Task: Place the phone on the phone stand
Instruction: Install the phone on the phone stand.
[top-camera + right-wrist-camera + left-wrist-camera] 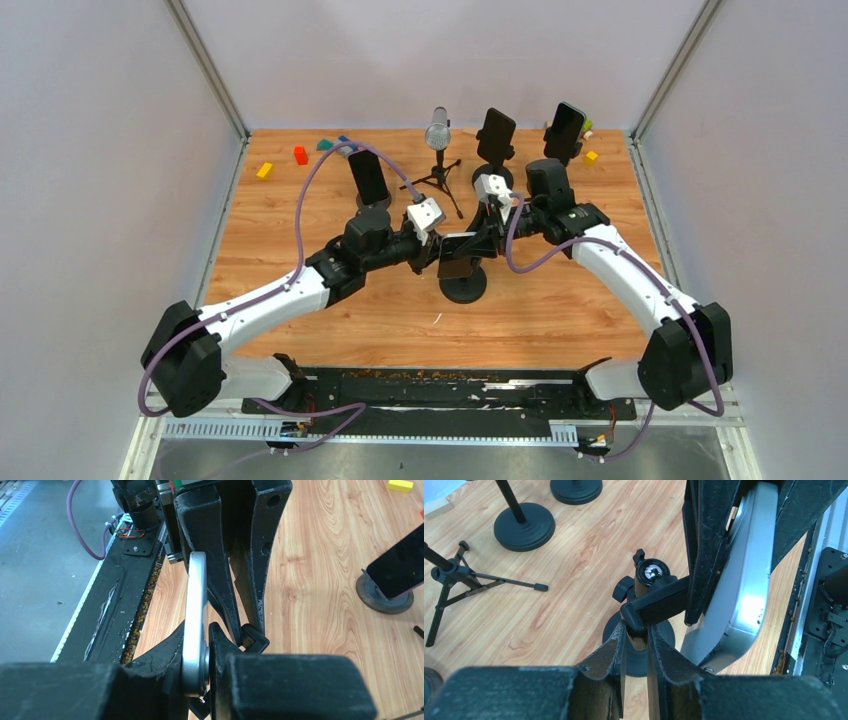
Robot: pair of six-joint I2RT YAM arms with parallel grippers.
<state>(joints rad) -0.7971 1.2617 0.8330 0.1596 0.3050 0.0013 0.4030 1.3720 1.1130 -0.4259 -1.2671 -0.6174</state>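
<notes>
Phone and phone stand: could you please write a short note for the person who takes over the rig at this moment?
Left gripper: shut on the holder arm of the phone stand.
Right gripper: shut on the phone, held on edge in the air right beside that arm.
Done: the phone is lifted and at the stand.
Left to do: seat the phone in the holder, then open both grippers. Whether it already sits in the holder cannot be told.
</notes>
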